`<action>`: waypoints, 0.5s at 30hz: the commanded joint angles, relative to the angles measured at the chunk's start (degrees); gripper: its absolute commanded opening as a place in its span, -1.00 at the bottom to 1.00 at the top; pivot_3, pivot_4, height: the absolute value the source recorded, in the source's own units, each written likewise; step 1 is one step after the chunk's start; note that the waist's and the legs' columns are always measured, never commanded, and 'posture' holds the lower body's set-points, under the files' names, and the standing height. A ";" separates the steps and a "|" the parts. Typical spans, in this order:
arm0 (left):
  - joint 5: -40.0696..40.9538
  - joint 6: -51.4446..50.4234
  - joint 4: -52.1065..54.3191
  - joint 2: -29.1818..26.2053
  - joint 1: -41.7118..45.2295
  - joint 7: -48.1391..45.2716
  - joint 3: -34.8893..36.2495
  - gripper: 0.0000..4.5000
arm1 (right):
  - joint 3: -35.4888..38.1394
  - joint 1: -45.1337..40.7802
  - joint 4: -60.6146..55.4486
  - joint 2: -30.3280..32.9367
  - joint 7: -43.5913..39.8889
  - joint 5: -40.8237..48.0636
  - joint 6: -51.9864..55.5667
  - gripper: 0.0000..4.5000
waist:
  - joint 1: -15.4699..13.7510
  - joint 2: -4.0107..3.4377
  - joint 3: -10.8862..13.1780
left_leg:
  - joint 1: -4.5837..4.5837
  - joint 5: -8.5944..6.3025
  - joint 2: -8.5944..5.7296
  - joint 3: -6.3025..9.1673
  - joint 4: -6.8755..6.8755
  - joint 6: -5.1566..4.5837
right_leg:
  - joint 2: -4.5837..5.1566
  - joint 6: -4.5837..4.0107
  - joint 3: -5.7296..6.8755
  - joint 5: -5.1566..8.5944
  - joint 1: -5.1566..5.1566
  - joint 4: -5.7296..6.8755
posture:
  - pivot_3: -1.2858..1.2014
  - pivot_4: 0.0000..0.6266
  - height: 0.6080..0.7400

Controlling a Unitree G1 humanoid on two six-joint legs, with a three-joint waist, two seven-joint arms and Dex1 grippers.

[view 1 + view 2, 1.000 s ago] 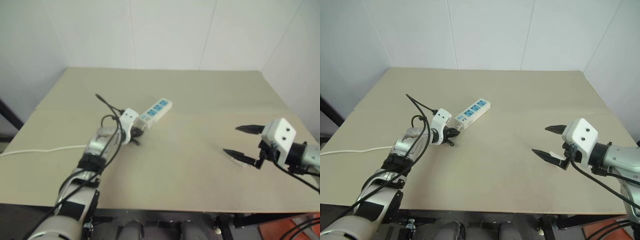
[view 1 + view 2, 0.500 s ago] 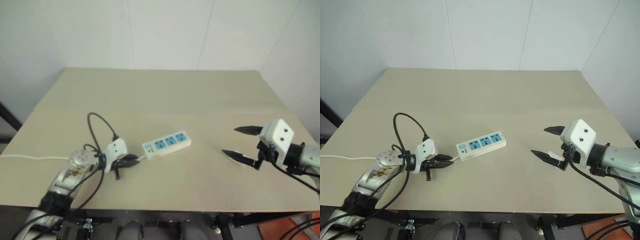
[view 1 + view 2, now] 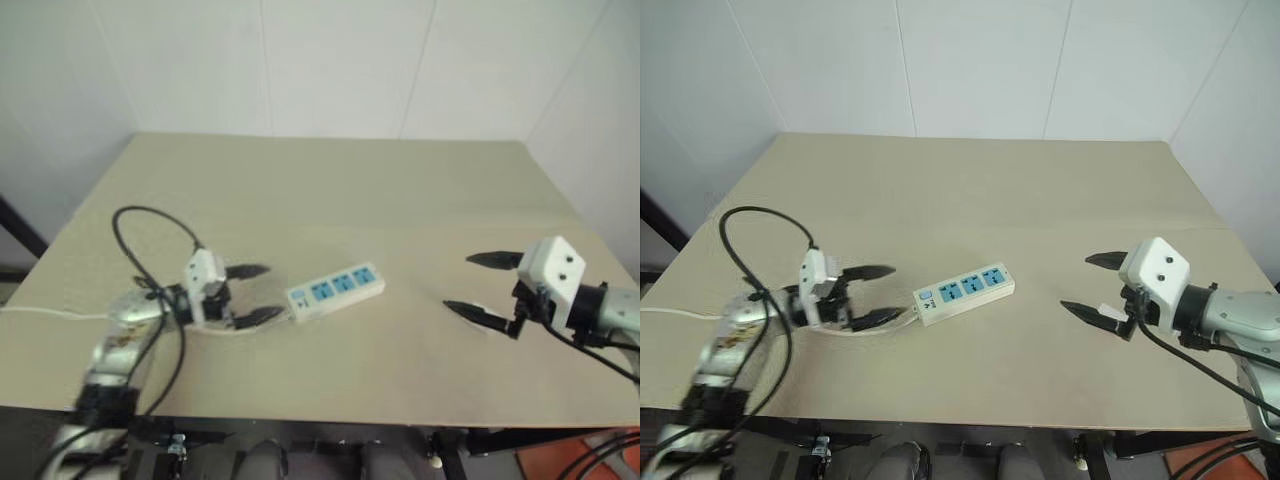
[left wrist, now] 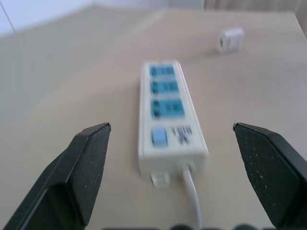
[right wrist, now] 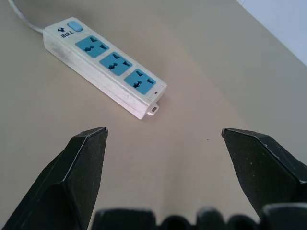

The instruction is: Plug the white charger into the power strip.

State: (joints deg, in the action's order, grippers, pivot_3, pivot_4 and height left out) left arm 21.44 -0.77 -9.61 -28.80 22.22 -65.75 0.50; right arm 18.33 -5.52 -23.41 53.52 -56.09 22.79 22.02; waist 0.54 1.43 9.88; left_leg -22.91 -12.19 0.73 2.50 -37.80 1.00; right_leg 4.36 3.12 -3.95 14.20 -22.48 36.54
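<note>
Table (image 3: 970, 190): flat beige top against white walls; carries the strip, the charger and the cord.

Power strip (image 3: 964, 293): white bar lying flat near the middle of the table, slightly toward the robot's left, set at a slant. Three blue socket faces up, all free. A blue switch sits at the end nearest the left gripper.

Cord (image 4: 193, 191): thin, white, leaves the switch end of the strip, passes under the left gripper and trails off the table's left edge.

White charger (image 4: 230, 40): small white block lying on the table beyond the far end of the strip, well apart from it, as seen from the left wrist. In the head views a small white piece shows on the table just beneath the right gripper's fingers (image 3: 1112, 313); it looks like the same block, but it is too small there to be sure. Not plugged in.

Left gripper (image 3: 882, 295): low over the table, just beside the switch end of the strip, pointing along it. Jaws spread wide, one finger either side of the cord line, nothing between them; no contact with the strip.

Right gripper (image 3: 1095, 285): above the right side of the table, aimed toward the strip, well apart from it. Jaws wide, empty; the strip's far end lies ahead of the gap in the right wrist view.

Black cable (image 3: 750, 215): loops up over the left forearm.
</note>
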 commanded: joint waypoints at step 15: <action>-12.21 21.49 -29.53 8.71 8.39 0.77 -6.26 0.99 | 3.83 1.35 -4.20 0.89 1.16 2.10 1.34 1.00 | 0.25 0.02 0.01 | 0.00 0.00 -0.01 0.05 0.00 -0.01 | -0.02 0.08 0.00 0.03 0.00 0.03 | 0.03 -0.52 1.00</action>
State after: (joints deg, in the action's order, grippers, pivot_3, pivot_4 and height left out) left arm 10.22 19.52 -37.59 -20.59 30.14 -65.76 -5.49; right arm 19.81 -3.66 -25.79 53.52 -55.53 23.84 23.19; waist 0.79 1.46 9.89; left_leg -22.88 -12.18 0.71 2.55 -37.80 0.99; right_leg 4.35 3.26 -3.95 14.27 -22.45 36.58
